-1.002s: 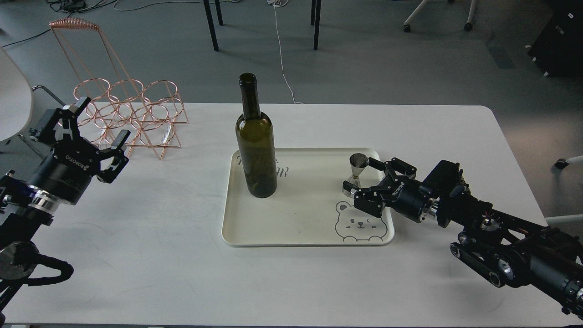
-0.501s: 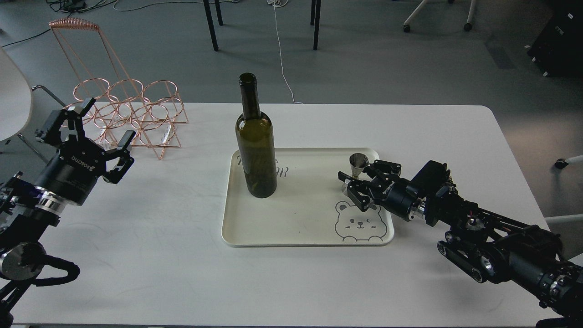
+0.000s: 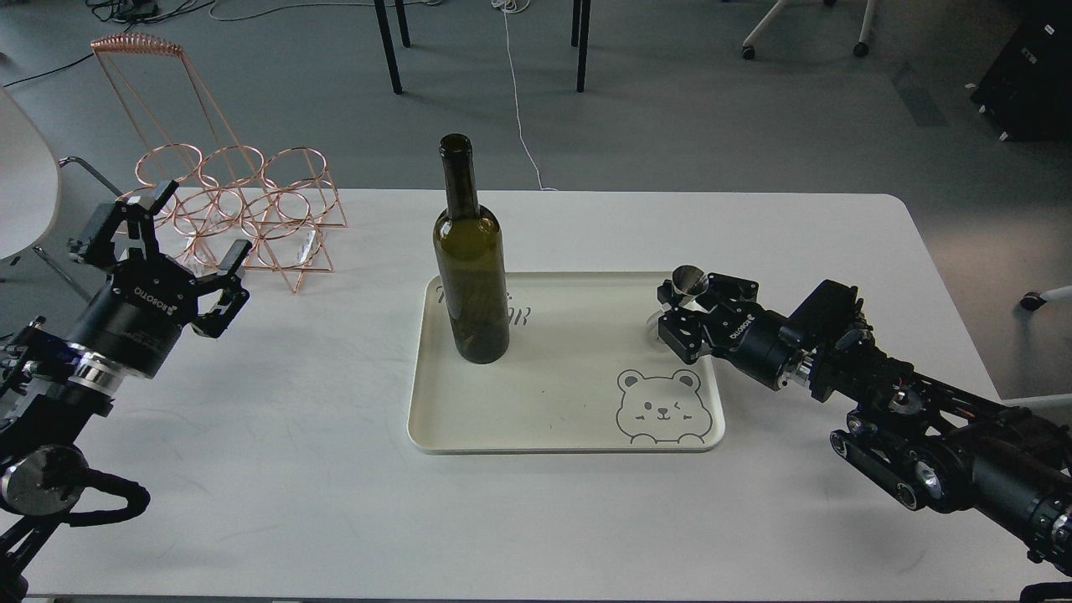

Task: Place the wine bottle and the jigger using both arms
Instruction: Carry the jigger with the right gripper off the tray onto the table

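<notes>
The wine bottle (image 3: 471, 276), dark olive-green and without a label, stands upright on the left part of the cream tray (image 3: 553, 419). The small silver jigger (image 3: 688, 280) is in my right gripper (image 3: 677, 311), which is shut on it and holds it tilted just above the tray's right rear corner. Only the jigger's upper cup shows clearly; its lower part is hidden by the fingers. My left gripper (image 3: 193, 230) is open and empty, above the table far left of the bottle, beside the copper rack.
A copper wire bottle rack (image 3: 243, 209) stands at the table's back left, close to my left gripper. The tray has a bear drawing (image 3: 663, 406) at its front right. Chair and table legs stand on the floor behind the table.
My right gripper closed around the jigger and lifted it up and to the right, off the tray floor. My left gripper shifted slightly to the right and stays open.
</notes>
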`<state>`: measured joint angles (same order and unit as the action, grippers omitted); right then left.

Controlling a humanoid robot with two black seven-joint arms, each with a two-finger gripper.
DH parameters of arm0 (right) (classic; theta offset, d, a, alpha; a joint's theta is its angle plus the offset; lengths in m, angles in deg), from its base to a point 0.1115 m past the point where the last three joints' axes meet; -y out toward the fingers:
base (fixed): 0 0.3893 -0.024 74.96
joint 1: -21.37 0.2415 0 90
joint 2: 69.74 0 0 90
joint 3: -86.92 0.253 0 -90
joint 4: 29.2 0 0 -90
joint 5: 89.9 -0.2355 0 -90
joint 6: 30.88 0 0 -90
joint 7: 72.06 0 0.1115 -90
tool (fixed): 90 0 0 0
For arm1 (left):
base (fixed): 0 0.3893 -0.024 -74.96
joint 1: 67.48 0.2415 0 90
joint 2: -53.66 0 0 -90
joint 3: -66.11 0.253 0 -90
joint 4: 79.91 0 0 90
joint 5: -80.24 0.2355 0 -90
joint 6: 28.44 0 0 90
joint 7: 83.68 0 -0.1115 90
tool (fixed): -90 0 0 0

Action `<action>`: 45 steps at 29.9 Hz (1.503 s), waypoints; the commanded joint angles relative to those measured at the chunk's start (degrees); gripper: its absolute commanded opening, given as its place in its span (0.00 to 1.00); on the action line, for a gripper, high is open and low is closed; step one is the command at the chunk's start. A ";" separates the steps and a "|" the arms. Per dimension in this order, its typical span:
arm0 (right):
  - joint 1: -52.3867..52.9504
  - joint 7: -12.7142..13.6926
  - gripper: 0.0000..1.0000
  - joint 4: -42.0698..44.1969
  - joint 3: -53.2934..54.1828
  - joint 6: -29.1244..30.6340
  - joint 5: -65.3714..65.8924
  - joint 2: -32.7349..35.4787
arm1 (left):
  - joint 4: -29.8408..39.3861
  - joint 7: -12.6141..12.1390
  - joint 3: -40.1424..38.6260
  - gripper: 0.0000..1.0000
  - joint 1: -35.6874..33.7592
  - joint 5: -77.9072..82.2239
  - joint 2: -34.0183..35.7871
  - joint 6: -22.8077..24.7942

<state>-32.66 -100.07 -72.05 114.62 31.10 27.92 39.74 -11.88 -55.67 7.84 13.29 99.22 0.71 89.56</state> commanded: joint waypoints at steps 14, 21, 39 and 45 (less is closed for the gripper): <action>-5.56 0.01 0.17 -0.04 4.11 0.01 -14.81 11.62 | 0.00 0.00 0.26 0.98 0.00 1.31 -0.22 0.00; -6.97 0.01 0.17 2.68 4.11 0.01 -16.22 11.45 | 0.00 0.00 0.26 0.98 0.00 1.32 -0.75 0.00; -7.50 0.01 0.19 6.29 1.91 0.01 -16.48 11.19 | 0.00 0.00 0.26 0.98 0.00 1.40 -0.84 0.00; -7.67 0.01 0.20 6.29 1.82 0.01 -17.62 11.19 | 0.00 0.00 0.26 0.98 0.01 1.40 -0.75 0.00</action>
<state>-40.24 -100.06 -65.76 116.47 31.12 10.55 50.94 -11.88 -55.67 8.10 13.32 100.61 -0.13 89.56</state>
